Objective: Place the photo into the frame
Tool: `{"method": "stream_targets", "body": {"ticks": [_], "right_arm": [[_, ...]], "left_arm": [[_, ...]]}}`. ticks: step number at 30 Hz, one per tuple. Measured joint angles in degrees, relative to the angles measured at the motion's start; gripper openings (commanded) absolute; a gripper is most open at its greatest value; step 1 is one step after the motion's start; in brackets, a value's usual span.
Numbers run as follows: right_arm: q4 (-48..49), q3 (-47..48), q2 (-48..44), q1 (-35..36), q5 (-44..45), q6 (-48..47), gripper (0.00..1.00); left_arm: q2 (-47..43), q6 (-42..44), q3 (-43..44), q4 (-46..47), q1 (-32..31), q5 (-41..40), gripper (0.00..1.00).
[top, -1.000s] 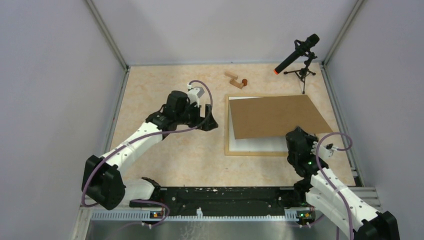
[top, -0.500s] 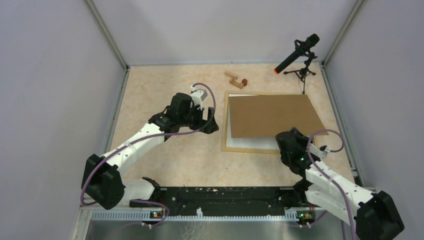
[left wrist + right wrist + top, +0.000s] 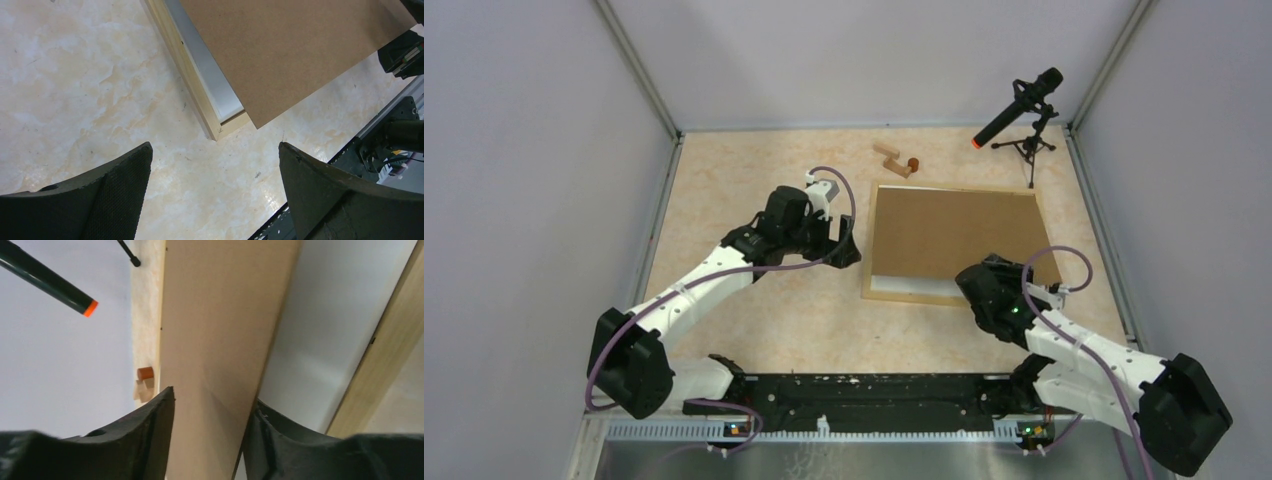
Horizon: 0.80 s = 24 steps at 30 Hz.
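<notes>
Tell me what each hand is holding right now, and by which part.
Left hand holds nothing. Right hand straddles the backing board at its near edge; whether it grips cannot be told.

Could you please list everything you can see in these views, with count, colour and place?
frame: one, light wood, lying flat on the table right of centre.
backing board: one, brown, tilted over the frame and covering most of it.
white strip: one, white, showing inside the frame along its near edge.
small wooden blocks: a small cluster, pale with one red-brown piece, beyond the frame.
microphone: one, black with an orange tip, on a tripod at the far right corner.
table: one, pale marbled beige.
left gripper: one, black, open, just left of the frame.
right gripper: one, black, open, at the board's near right edge.
</notes>
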Motion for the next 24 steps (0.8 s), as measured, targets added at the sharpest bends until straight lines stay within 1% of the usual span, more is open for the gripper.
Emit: {"method": "stream_targets", "body": {"ticks": [2,5,8,14,15,18,21,23,24], "right_arm": [[-0.66,0.13,0.61,0.61,-0.92,0.09,0.61],[-1.53,0.50,1.14,1.01,-2.73,-0.20,0.66],[-1.66,0.96,1.14,1.09,-4.66,-2.45,0.72],[-2.64,1.73,1.14,1.33,-7.28,-7.13,0.91],[-2.82,1.75,1.14,1.33,-7.34,-7.45,0.92],[-4.31,2.56,1.16,1.33,-7.23,-10.58,0.94],[-4.22,3.82,1.14,0.98,-6.58,-15.98,0.94],[-3.26,4.31,1.14,-0.33,-6.88,-19.87,0.98],[-2.36,4.39,1.14,-1.27,-7.32,-21.99,0.99]], "left_arm": [[0.00,0.13,0.00,0.00,0.00,-0.22,0.99],[0.00,0.15,0.00,0.00,0.00,-0.46,0.99],[0.00,0.20,0.00,0.00,0.00,-0.61,0.99],[0.00,0.31,0.00,0.00,0.00,-0.72,0.99],[0.00,0.31,0.00,-0.02,0.00,-0.76,0.99],[0.00,0.31,0.00,0.00,0.00,-0.79,0.99],[0.00,0.31,0.00,0.00,0.15,-0.76,0.99],[0.00,0.31,0.00,0.00,0.37,-0.74,0.99],[0.00,0.31,0.00,0.00,0.48,-0.72,0.99]]}}
